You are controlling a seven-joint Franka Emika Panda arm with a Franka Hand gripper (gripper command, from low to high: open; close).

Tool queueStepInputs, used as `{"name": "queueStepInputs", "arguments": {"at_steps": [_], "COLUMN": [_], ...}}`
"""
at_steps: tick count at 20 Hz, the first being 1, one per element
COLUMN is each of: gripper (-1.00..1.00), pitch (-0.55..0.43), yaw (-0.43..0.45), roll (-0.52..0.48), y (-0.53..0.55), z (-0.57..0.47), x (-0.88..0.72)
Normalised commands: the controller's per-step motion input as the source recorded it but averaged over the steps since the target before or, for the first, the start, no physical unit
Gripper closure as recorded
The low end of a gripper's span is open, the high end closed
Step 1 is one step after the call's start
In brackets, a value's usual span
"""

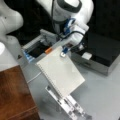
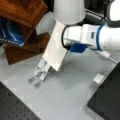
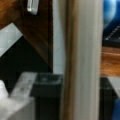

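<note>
tool [image 1: 65, 51] clamped on spiral notebook [image 1: 60, 72]; seen edge-on between the fingers [image 3: 47, 97] in the wrist view as notebook edge [image 3: 82, 60]. notebook held tilted, lower corner in the air above a metal stand [image 1: 68, 106] resting on the grey worktop [image 1: 100, 92]. in both front views, white cover facing out, spiral binding along one long side; stand also visible below the notebook [image 2: 56, 47] as metal stand base [image 2: 40, 73]. relative to the notebook: wooden shelf [image 1: 15, 95] toward a front view's left and bottom; black box with metal rim [image 1: 102, 56] toward a front view's right; open dark tray [image 1: 37, 48] beyond the upper corner, near an orange marker cap [image 1: 48, 50]. small white block [image 2: 99, 78] on the worktop, well apart from the notebook, beside a black slab [image 2: 107, 100]. blue book [image 2: 11, 33] lodged in the wooden shelf at a front view's left.
</note>
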Motion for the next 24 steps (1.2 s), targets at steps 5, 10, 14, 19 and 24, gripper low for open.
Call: {"name": "queueStepInputs", "arguments": {"at_steps": [5, 10, 14, 19, 24], "gripper": [1.00, 1.00, 1.00, 1.00, 1.00], "pitch": [-0.088, -0.118, -0.059, -0.010, -0.010], "yaw": [0.136, 0.107, 0.033, 0.026, 0.035], "roll": [-0.116, -0.010, 0.051, 0.055, -0.062], "y": [-0.19, -0.23, -0.20, -0.20, -0.06], "z": [-0.06, -0.03, -0.11, -0.16, -0.18], "x": [0.21, 0.13, 0.03, -0.08, -0.17]}}
